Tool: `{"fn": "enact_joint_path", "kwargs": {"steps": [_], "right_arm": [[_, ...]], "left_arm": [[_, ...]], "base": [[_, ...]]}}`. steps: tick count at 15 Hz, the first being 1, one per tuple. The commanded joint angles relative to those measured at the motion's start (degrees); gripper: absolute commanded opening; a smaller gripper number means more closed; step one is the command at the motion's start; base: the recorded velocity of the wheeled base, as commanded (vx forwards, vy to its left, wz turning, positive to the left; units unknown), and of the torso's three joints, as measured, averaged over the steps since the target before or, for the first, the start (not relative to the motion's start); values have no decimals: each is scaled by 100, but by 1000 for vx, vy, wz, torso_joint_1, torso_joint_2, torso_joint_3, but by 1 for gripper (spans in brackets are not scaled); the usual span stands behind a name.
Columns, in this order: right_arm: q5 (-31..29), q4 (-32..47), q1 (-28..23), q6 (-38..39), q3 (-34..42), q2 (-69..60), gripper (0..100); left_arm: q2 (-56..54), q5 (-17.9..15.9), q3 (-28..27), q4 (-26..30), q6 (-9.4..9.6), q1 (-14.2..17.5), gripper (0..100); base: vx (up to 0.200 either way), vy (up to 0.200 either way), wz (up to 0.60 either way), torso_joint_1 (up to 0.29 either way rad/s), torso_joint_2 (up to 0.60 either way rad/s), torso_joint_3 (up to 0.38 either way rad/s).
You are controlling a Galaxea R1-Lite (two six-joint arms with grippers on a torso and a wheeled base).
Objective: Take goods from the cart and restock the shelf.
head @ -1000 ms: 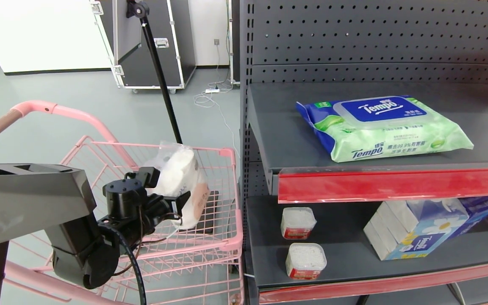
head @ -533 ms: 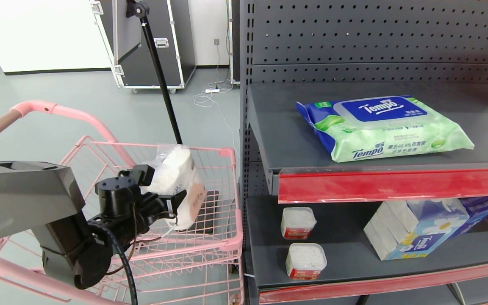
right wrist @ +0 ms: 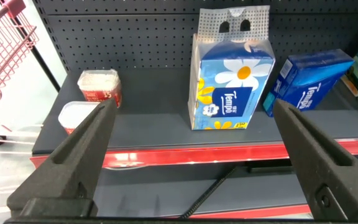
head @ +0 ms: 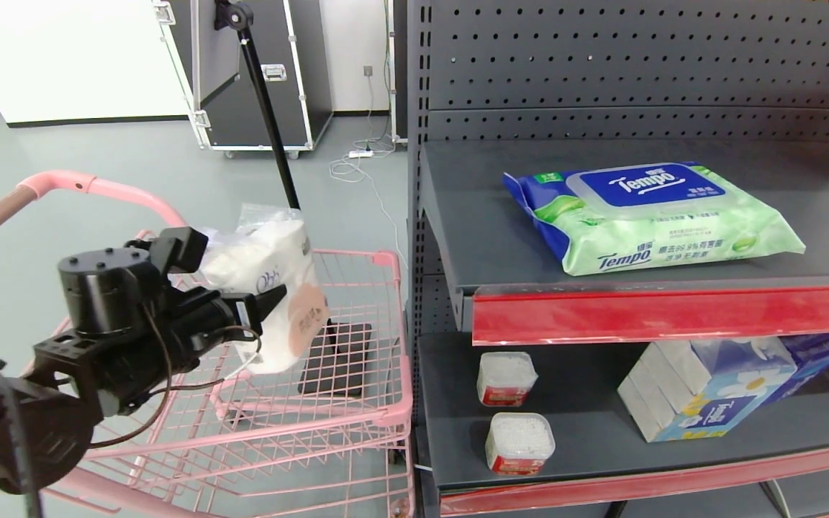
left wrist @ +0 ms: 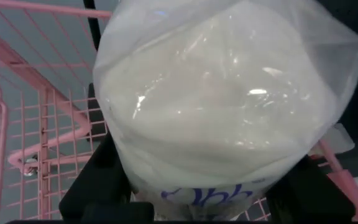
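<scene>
My left gripper [head: 234,277] is shut on a plastic-wrapped pack of white toilet rolls [head: 270,288], held above the pink cart [head: 386,410] at about rim height. In the left wrist view the pack [left wrist: 222,112] bulges between the two black fingers [left wrist: 98,193]. The grey shelf's upper board [head: 472,237] lies to the right and carries a green and blue wet-wipes pack [head: 645,216]. My right gripper [right wrist: 192,109] is open, facing the lower shelf board [right wrist: 166,134] with nothing between its fingers.
On the lower board stand two small white tubs [head: 506,378] [head: 519,442], a blue tissue pack [right wrist: 232,87] and a blue box [right wrist: 306,84]. A black stand pole [head: 270,122] rises behind the cart. The upper board's left part is bare.
My left arm has lifted the toilet-roll pack up out of the cart basket and drawn it slightly left. The shelf goods have not moved.
</scene>
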Motion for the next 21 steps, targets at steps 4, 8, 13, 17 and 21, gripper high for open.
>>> {"fn": "enact_joint_path", "kwargs": {"steps": [4,8,13,17,21], "right_arm": [[10,0,0,9,0,0,100],[10,0,0,18,0,0,100],[10,0,0,18,0,0,100],[10,0,0,9,0,0,100],[1,0,0,9,0,0,100]], "left_arm": [[-3164,-8,-19,2152,-6,328,0],[-4965,-8,-10,3637,3,416,0],[-7338,-17,-10,6028,12,398,0],[-8446,-8,16,6977,12,398,0],[-8534,-8,16,7038,21,398,0]], "base": [[0,0,0,0,0,0],[0,0,0,0,0,0],[0,0,0,0,0,0],[0,0,0,0,0,0],[0,0,0,65,-254,-180]]}}
